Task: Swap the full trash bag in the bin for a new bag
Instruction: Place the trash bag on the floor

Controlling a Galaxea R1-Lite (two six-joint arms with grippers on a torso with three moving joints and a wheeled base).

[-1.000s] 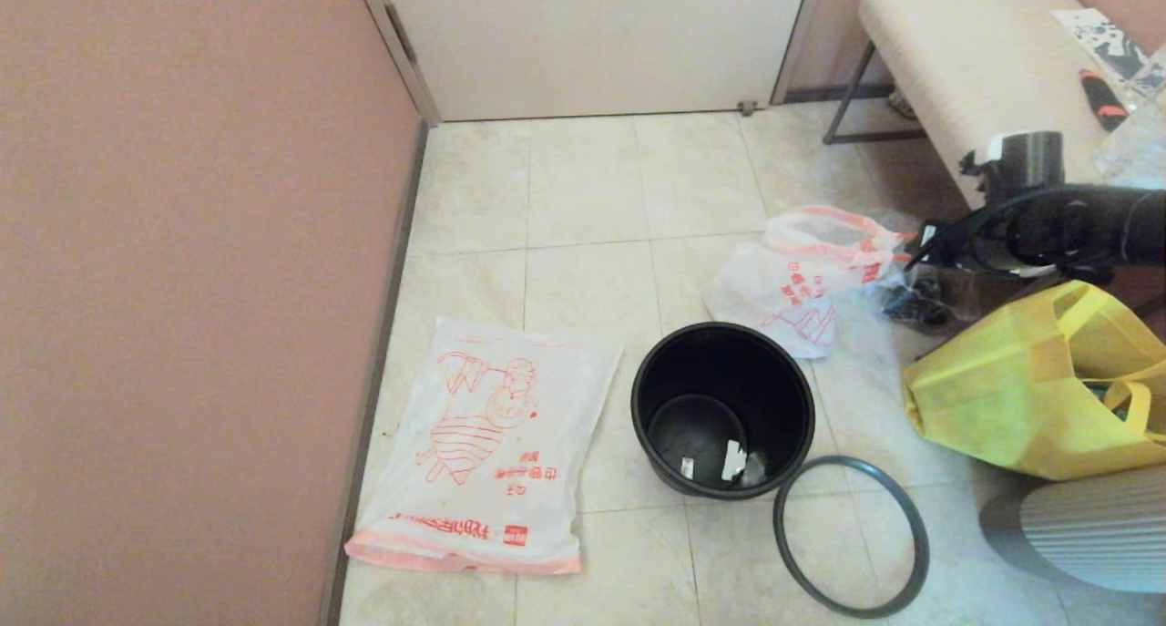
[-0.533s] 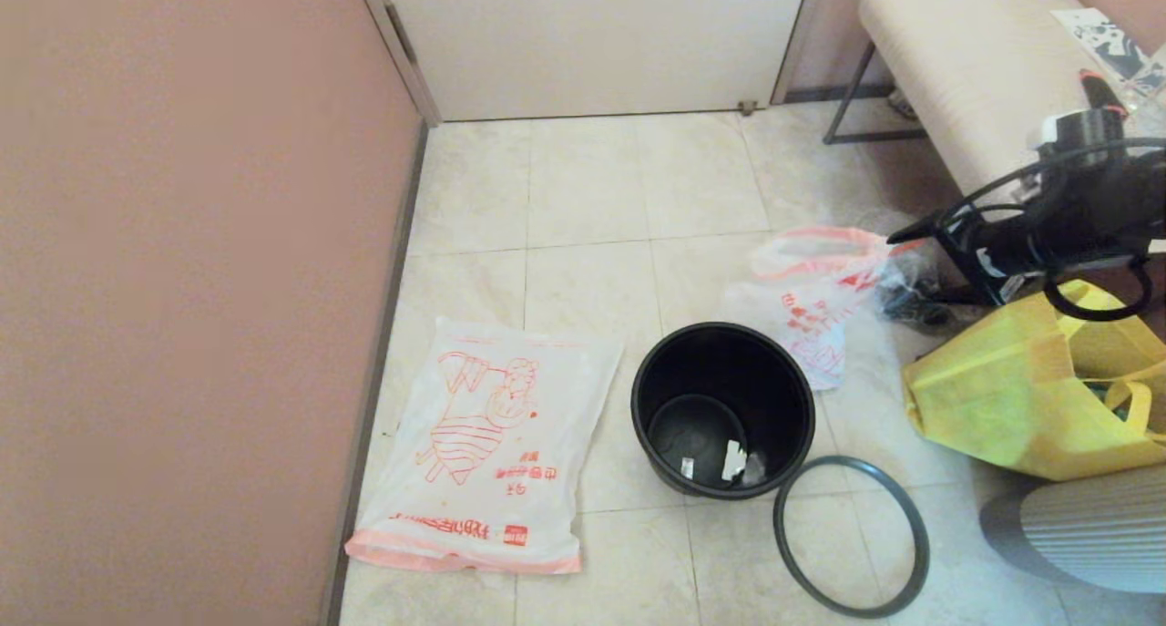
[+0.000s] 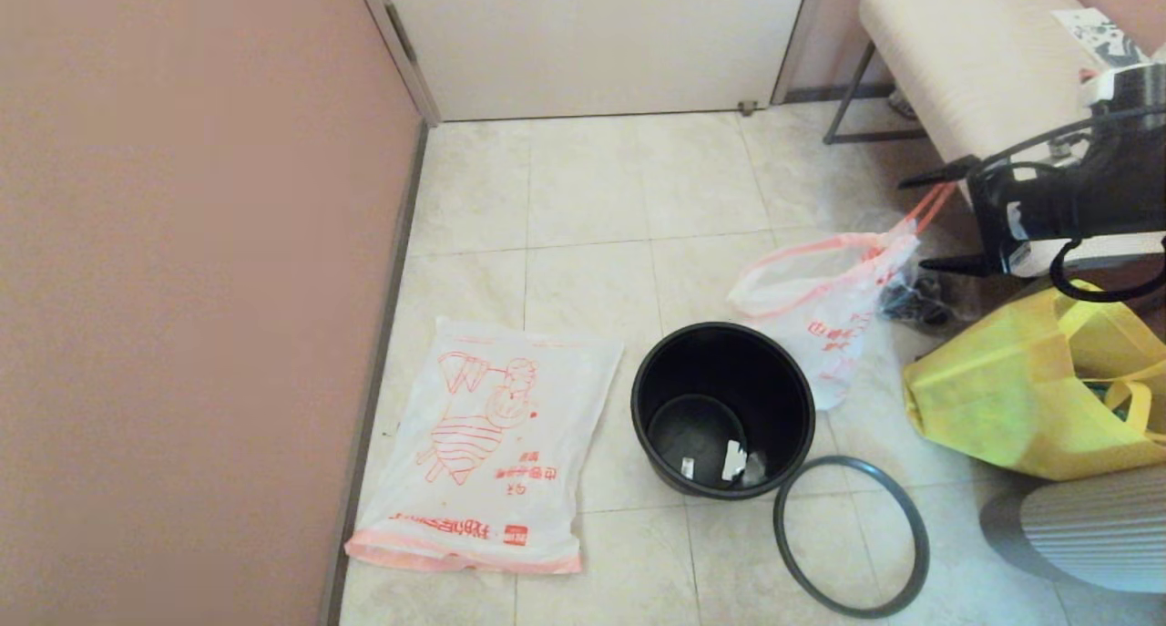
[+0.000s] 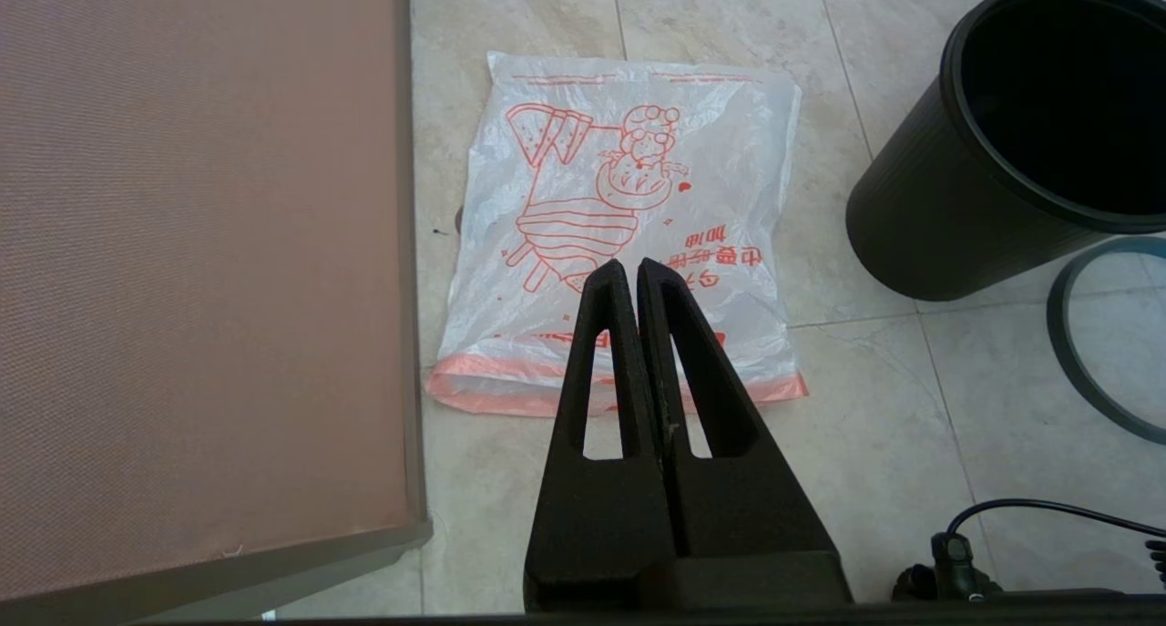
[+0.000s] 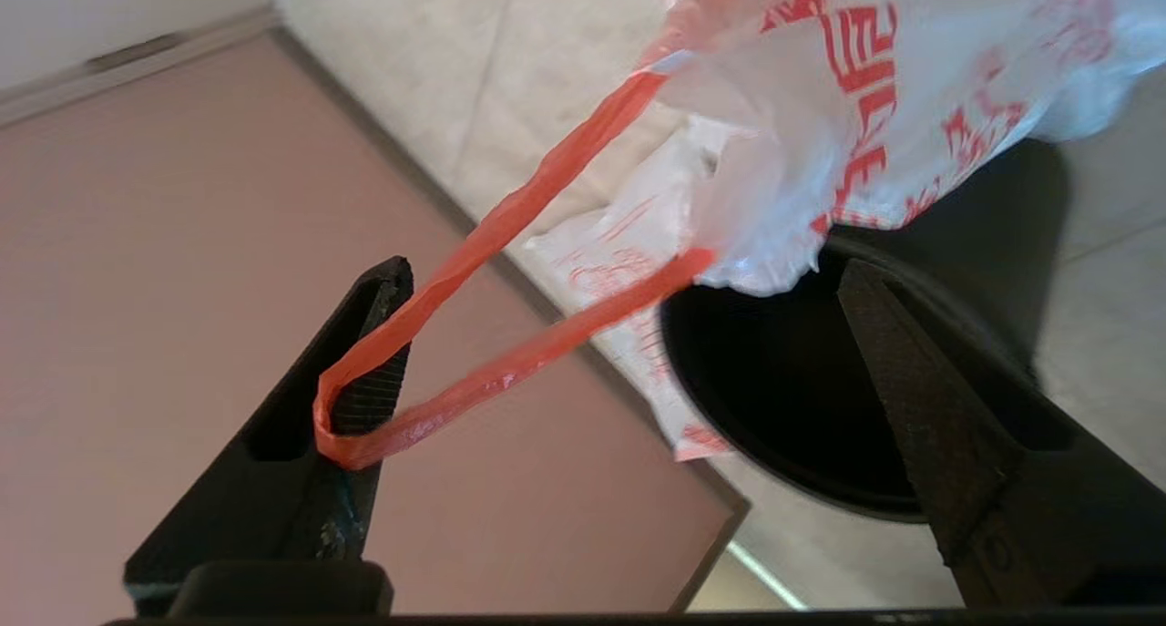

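On pale floor tiles (image 3: 583, 207) by a pink wall (image 3: 182, 243): right end effector (image 3: 938, 220) spread, drawstring seemingly looped over one finger.

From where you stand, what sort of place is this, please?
Probably a room or hallway corner in a home. The floor is pale tile, a white door is shut between pink walls, and a padded bench stands by a yellow tote bag and a small black bin.
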